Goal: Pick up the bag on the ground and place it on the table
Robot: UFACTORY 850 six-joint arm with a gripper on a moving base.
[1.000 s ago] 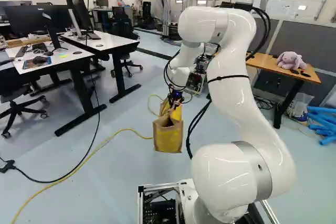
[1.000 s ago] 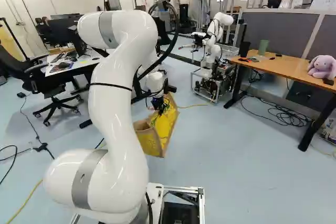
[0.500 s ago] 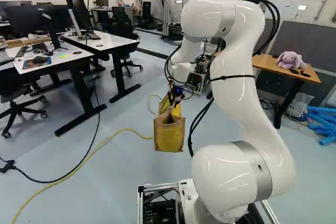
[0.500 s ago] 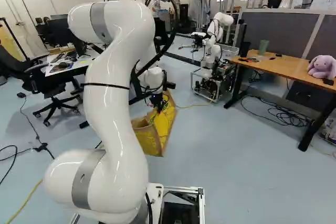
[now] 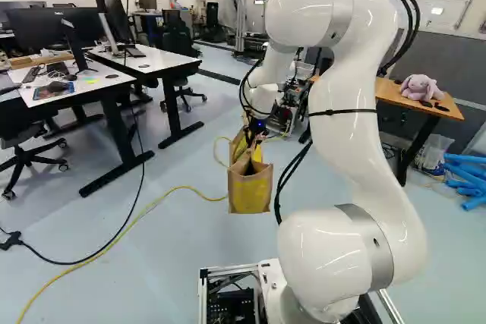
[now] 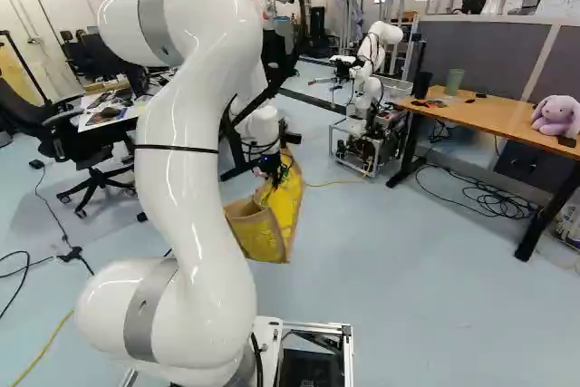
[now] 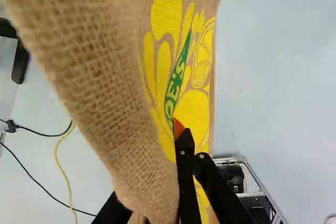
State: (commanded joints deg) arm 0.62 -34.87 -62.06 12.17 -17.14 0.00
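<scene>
The arm (image 5: 345,130) has risen, carrying the bag (image 5: 250,193) higher; the gripper (image 6: 271,166) grips it above the floor (image 6: 390,269). A plush rabbit (image 6: 555,117) sits on the wooden table (image 6: 480,113). In the wrist view, the bag hides one finger.

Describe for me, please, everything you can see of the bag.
The bag looks like coarse tan woven jute, printed with large yellow shapes and, on one broad face, a green motif with lettering. It hangs somewhat tilted from the gripper, which pinches its upper part, with the pale floor below. Its mouth gapes open; whether anything is inside, I cannot tell.
</scene>
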